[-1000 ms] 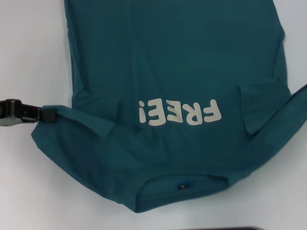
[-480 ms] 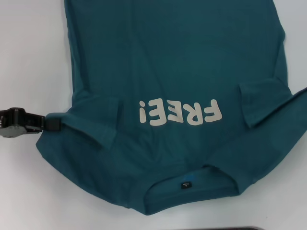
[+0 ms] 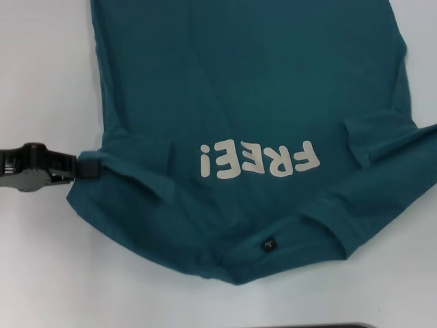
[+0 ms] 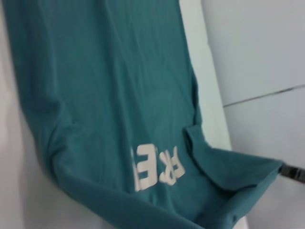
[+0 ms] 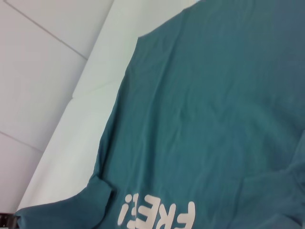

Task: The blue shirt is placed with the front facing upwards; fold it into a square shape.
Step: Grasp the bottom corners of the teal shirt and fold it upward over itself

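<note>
In the head view the shirt [image 3: 252, 130] lies front up on the white table [image 3: 41, 273], cream letters [image 3: 259, 159] across the chest and the collar with its black label [image 3: 270, 244] at the near edge. The left gripper [image 3: 85, 167] sits at the shirt's left edge, clamped on the folded outer edge of the left sleeve by the shoulder. That sleeve is partly turned in over the body, and the opposite sleeve also shows a turned-over flap; the right gripper is outside this view. The left wrist view shows the shirt [image 4: 105, 109] running long over the table, with the far sleeve raised into a pulled point where a dark tip [image 4: 294, 172], probably the right gripper, meets it; whether it is clamped there I cannot tell. The right wrist view shows the shirt's [image 5: 214, 109] broad flat body and the letters. Judged from this, the fold is at an early stage: sleeves are already in, and the collar end is being lifted to fold over the body.
</note>
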Robot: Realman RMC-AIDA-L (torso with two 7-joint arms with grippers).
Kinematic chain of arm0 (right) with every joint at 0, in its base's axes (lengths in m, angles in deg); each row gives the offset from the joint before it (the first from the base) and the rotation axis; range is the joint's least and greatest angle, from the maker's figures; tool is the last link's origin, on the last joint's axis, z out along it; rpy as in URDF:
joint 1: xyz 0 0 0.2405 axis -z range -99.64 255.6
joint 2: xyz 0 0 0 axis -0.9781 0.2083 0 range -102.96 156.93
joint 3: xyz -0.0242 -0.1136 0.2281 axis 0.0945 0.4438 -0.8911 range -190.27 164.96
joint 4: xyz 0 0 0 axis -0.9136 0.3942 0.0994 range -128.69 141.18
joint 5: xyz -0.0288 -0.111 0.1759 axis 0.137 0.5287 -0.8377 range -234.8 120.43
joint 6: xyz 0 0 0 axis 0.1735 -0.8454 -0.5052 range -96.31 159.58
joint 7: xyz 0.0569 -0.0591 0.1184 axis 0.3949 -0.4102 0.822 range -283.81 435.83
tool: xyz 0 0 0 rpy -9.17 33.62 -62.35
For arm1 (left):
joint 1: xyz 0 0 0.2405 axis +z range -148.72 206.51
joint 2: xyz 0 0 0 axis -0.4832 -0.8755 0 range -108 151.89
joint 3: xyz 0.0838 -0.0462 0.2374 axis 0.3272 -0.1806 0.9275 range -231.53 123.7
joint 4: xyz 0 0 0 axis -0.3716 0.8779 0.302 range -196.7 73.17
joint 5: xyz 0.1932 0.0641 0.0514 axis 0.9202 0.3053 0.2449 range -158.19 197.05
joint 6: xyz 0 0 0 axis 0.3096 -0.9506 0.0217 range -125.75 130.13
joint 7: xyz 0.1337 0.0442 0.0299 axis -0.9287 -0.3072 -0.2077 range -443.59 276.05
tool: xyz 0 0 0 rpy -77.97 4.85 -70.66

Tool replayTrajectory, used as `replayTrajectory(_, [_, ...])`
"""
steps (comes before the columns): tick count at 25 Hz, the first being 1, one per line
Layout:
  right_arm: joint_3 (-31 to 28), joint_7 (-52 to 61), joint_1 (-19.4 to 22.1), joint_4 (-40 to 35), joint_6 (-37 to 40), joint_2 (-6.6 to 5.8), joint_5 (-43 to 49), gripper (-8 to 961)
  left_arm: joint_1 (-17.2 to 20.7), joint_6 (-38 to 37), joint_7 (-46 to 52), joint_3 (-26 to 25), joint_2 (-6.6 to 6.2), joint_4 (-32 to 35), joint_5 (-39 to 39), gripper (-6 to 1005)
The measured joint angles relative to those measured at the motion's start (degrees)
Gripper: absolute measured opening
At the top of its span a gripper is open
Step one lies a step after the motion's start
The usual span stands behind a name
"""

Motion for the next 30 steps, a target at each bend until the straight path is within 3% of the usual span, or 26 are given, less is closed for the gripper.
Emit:
replayTrajectory(11, [-2.7, 0.4, -0.9, 0.1, -0.5, 0.05, -0.2, 5, -1.9, 0.4, 3.9, -4.1, -0.39, 0.5, -1.1, 28])
replayTrajectory(18, [-3.2, 2.4, -2.8, 0.3, -1.7, 0.56, -1.0, 5, -3.3, 2.8, 4.6, -10.0, -0.73, 3.3, -2.5, 28])
replayTrajectory(30, [-3.4, 4.6, -4.6, 0.9, -6.8, 1.07, -3.2, 5, -4.7, 8.1, 2.4, -10.0, -0.35, 4.1, -8.5, 29])
